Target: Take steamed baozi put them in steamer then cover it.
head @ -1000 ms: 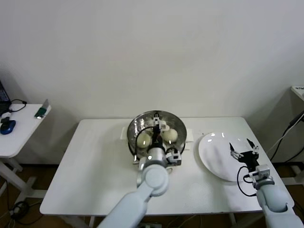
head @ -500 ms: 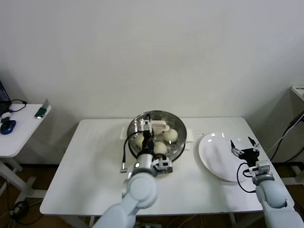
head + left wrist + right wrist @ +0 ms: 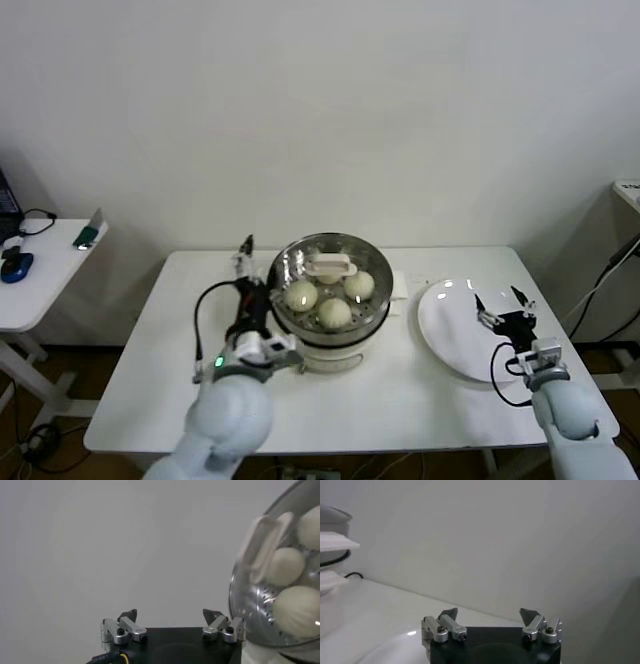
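The round shiny steel steamer (image 3: 328, 290) sat mid-bench on the white bench (image 3: 150, 380), holding the cream-white baozi (image 3: 335, 313) under the clear glass cover (image 3: 330, 266). The left pincer (image 3: 243, 262) hovered at its nine o'clock, released and empty. The right pincer (image 3: 502, 305) hung spread over the white plate (image 3: 450, 330) at three o'clock.

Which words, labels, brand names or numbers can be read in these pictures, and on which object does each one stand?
None can be read.
The round shiny stainless-steel steamer, its clear glass cover, the flat white plate and the white table show no text.
The small items on the white side table are too small to read.
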Controlling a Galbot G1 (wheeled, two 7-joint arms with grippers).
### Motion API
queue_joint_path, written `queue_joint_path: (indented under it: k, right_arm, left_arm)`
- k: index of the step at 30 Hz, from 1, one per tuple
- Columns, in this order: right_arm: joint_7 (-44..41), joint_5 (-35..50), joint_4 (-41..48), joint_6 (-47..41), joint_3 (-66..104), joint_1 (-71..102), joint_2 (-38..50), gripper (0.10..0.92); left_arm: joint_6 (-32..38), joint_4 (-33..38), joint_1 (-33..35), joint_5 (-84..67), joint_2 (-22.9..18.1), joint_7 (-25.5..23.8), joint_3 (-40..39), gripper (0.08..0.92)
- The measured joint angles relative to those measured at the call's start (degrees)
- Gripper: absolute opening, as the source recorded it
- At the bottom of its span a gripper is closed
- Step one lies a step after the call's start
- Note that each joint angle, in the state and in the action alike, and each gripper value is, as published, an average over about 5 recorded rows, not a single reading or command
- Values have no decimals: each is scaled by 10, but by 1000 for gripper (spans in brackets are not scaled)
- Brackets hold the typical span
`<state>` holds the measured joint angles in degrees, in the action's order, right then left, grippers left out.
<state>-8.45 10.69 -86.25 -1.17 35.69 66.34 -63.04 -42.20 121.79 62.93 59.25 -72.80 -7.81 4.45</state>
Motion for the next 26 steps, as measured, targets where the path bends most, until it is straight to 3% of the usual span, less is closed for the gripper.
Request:
queue_joint_path:
  k: [8,19,26]
  right_arm:
    - [-17,8,-17,6,0,15,-5,823]
    - [-33,24,-43,20,8,45,-22,823]
    - [-40,34,-53,30,14,61,-27,823]
  left_arm:
    - [36,16,98,-240,-13,89,122,823]
    - [267,-18,204,-486,-44,149,224,823]
    - [345,-44,234,-545,-49,163,250,823]
